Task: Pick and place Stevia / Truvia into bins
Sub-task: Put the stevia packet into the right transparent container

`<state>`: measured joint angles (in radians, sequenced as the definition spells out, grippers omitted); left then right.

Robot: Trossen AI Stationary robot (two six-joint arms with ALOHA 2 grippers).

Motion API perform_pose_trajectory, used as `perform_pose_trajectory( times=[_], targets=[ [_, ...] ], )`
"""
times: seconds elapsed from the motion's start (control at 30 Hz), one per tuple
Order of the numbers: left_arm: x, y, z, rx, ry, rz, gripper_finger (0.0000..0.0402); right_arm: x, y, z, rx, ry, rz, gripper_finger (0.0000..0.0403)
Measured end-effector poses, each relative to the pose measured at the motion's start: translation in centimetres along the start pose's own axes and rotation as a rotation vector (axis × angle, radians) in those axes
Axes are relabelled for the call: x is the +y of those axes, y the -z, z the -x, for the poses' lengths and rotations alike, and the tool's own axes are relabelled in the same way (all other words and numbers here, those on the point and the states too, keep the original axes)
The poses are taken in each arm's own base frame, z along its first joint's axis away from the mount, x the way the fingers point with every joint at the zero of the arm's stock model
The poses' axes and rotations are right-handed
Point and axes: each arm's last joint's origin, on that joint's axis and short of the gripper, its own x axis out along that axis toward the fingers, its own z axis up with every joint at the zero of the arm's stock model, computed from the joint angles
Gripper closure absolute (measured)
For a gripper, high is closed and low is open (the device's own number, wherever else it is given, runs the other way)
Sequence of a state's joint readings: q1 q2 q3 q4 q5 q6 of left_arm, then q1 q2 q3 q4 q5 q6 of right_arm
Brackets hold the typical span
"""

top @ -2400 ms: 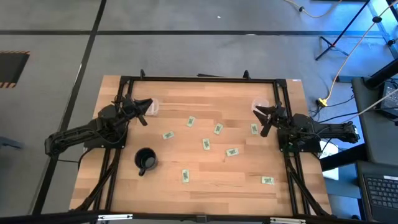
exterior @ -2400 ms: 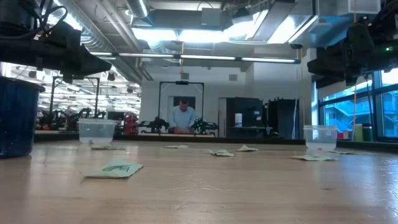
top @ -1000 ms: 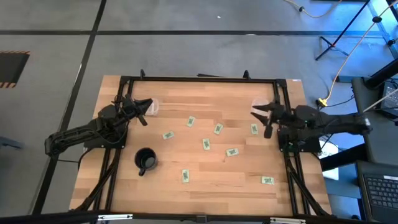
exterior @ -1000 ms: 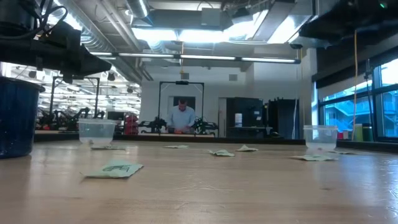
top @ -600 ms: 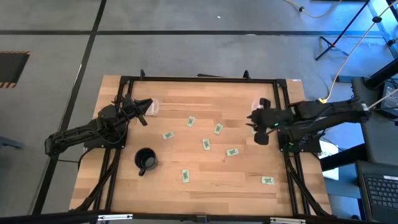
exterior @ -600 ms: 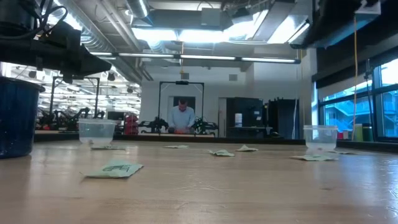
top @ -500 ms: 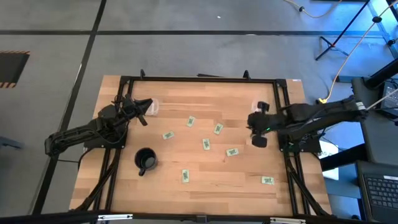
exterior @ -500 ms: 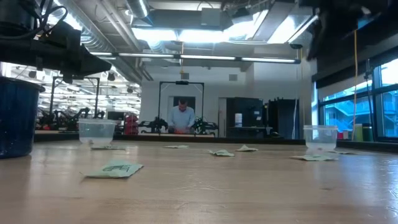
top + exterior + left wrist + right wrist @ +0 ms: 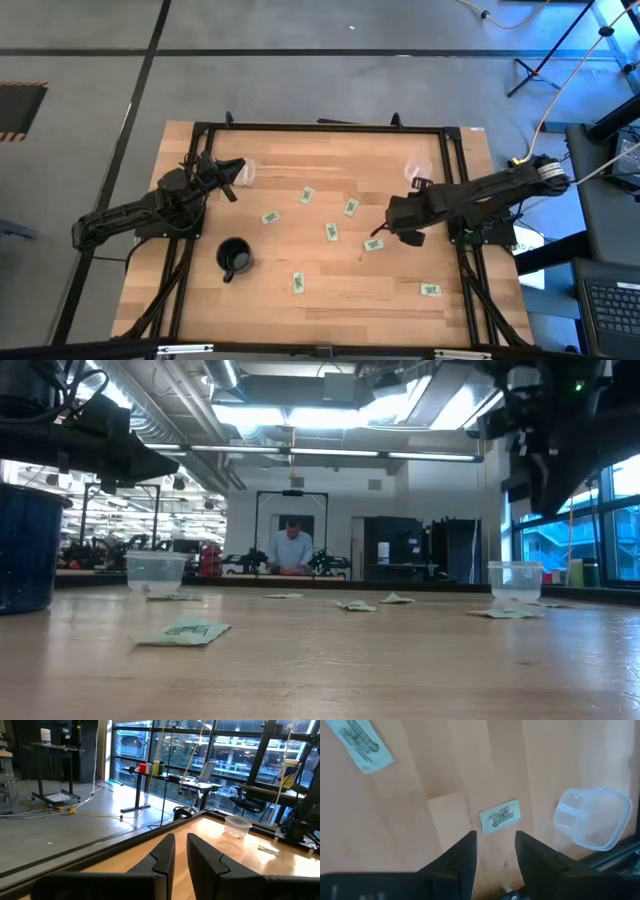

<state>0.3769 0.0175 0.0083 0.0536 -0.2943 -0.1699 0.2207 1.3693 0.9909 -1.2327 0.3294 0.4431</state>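
Several pale green Stevia sachets lie flat on the wooden table, such as one and another. Two clear cups stand near the far corners: the left cup and the right cup. My right gripper hangs open above the table, tipped down. Its wrist view shows a sachet beyond the fingers and the right cup beside it. My left gripper waits by the left cup with its fingers slightly apart.
A black mug stands toward the near left. More sachets lie at the near side. A black frame runs round the table edge. A person stands far behind the table.
My right arm has reached from the table's right edge toward the middle, and its gripper has tipped down toward the table, over the sachet near the right cup. It has stayed open. The sachets and cups have not moved.
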Motion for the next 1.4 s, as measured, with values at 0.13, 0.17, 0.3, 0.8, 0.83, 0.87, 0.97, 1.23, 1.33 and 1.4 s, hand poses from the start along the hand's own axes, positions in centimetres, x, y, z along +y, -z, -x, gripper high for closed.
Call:
perform_pose_trajectory(
  times=[0.13, 0.17, 0.3, 0.8, 0.83, 0.87, 0.97, 1.23, 1.33, 1.4],
  targets=[
    [0.0, 0.0, 0.0, 0.0, 0.0, 0.0, 0.0359, 0.7, -0.6, -1.1, 0.053, 0.023, 0.047, 0.0265],
    [0.0, 0.0, 0.0, 0.0, 0.0, 0.0, 0.0359, 0.9, -0.7, -1.3, 0.063, 0.027, 0.055, 0.0265],
    [0.0, 0.0, 0.0, 0.0, 0.0, 0.0, 0.0359, 1.3, -0.7, -2.6, 0.044, 0.015, 0.117, 0.0265],
    [0.0, 0.0, 0.0, 0.0, 0.0, 0.0, 0.0359, 0.0, 1.6, -6.7, 0.031, -0.093, 0.065, 0.0265],
    [0.0, 0.0, 0.0, -0.001, 0.0, 0.0, 0.0359, -0.2, 1.6, -6.9, 0.035, -0.092, 0.054, 0.0265],
    [0.0, 0.0, 0.0, 0.0, -0.001, 0.0, 0.0359, -0.3, 1.7, -7.1, 0.042, -0.096, 0.045, 0.0265],
    [0.0, 0.0, 0.0, 0.0, -0.001, 0.0, 0.0359, -0.8, 1.4, -7.3, 0.041, -0.117, 0.011, 0.0265],
    [0.0, 0.0, 0.0, -0.001, -0.003, 0.0, 0.0359, -1.8, 1.2, -7.6, 0.058, -0.113, -0.027, 0.0265],
    [0.0, 0.0, 0.0, -0.001, -0.003, 0.0, 0.0359, -2.0, 1.1, -7.7, 0.06, -0.122, -0.035, 0.0265],
    [0.0, 0.0, 0.0, -0.001, -0.003, -0.001, 0.0359, -2.2, 0.8, -7.5, 0.056, -0.145, -0.035, 0.0265]
  ],
)
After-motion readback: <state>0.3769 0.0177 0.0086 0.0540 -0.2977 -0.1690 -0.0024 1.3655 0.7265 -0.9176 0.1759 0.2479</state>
